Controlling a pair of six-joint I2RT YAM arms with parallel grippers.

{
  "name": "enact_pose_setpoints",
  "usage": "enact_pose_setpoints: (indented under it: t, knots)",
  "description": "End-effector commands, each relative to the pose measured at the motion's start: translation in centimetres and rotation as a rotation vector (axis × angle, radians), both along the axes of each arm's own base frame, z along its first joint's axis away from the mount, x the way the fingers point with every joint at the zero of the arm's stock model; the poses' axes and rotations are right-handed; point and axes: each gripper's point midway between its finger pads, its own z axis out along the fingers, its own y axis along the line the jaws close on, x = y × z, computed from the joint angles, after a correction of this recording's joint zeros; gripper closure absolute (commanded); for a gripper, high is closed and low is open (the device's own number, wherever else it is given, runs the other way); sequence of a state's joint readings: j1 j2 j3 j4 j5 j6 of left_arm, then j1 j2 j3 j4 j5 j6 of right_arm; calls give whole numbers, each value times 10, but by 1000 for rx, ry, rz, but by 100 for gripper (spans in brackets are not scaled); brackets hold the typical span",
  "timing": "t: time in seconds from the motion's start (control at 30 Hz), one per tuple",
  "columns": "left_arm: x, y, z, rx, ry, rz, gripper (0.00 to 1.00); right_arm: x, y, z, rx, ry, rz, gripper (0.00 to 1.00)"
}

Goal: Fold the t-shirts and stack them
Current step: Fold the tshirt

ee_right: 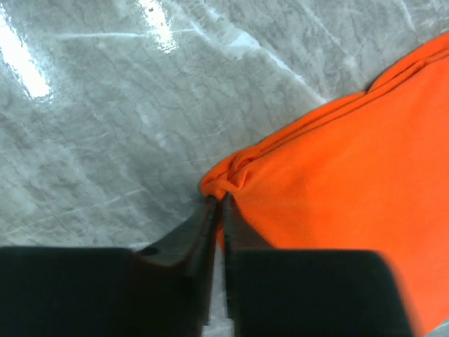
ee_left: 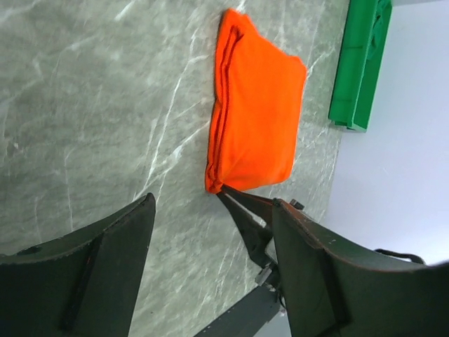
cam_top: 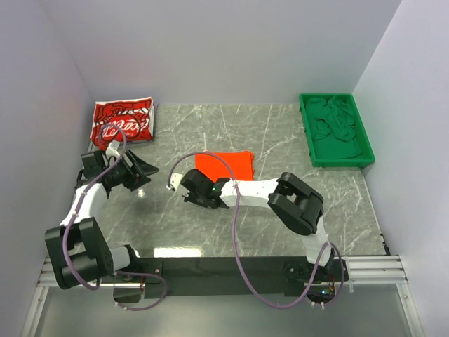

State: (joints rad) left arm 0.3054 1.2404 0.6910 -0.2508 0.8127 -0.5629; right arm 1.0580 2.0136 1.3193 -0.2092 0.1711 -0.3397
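Marble table (cam_top: 268, 224): green tray (cam_top: 306, 133) far right, orange t-shirt (cam_top: 231, 163) folded at centre, red t-shirt (cam_top: 124, 121) folded in the far left corner. Right gripper (ee_right: 219, 203) jaws nearly together, apparently nipping the orange t-shirt's near left corner. Left gripper (cam_top: 145, 173) jaws spread, empty, between both shirts.

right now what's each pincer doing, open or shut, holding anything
Left pincer: open, holding nothing.
Right pincer: shut on a corner of the folded orange shirt.
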Motion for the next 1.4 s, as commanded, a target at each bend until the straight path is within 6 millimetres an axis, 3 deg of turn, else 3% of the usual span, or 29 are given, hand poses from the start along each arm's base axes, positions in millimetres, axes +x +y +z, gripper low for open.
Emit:
enact_pose_setpoints:
  t: [0.0,0.03,0.13,0.33,0.4,0.43,0.53,0.77,0.9,1.17,1.37]
  knots:
    - [5,-4,-10,-40,8,18,27,-1,8,17,46,3,7,95]
    - [7,-6,-15,-44,17,20,25,-2,12,31,89,10,12,100]
    - [15,-27,-20,-78,3,-12,23,-5,17,56,164,36,19,100]
    - [32,-71,-28,-138,27,-39,18,12,11,90,261,41,-15,100]
    - [34,-84,-35,-161,63,-36,14,18,9,95,282,57,-21,100]
    - [38,-90,-32,-172,63,-36,7,19,9,97,291,62,-26,100]
    - [41,-109,-39,-186,99,-49,2,22,9,103,313,86,-31,100]
    - [62,-140,-43,-232,87,-32,1,27,16,103,334,120,-43,100]
    - [65,-157,-64,-237,157,-10,1,29,22,105,348,136,-46,100]
    - [91,-171,-77,-211,187,54,16,51,34,109,382,126,-123,100]
    - [98,-175,-81,-203,186,62,33,58,35,101,390,136,-171,100]
